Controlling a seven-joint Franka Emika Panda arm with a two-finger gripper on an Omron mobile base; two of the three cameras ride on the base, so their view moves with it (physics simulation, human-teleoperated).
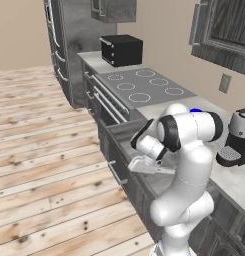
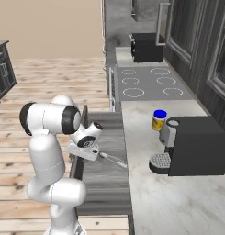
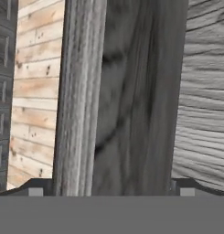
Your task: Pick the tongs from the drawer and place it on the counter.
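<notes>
The drawer [image 2: 104,183] is pulled out from under the counter [image 2: 178,202], with its dark woodgrain floor showing. The silvery tongs [image 2: 115,159] lie on that floor near the counter side. My gripper [image 2: 84,149] is at the top edge of the drawer's front panel, left of the tongs. The hand view has the fingertips [image 3: 35,191] spread wide, with the gripper [image 3: 111,192] open around the front panel's top edge. From the left base view, the gripper [image 1: 139,162] sits over the drawer [image 1: 125,131], and the arm covers most of its inside.
On the counter [image 1: 229,180] stand a dark coffee machine [image 2: 192,144] and a blue-lidded jar [image 2: 159,120]. Farther along are the stovetop [image 2: 148,82] and a black box-shaped appliance [image 2: 148,47]. Wooden floor [image 1: 44,150] lies on the drawer's open side.
</notes>
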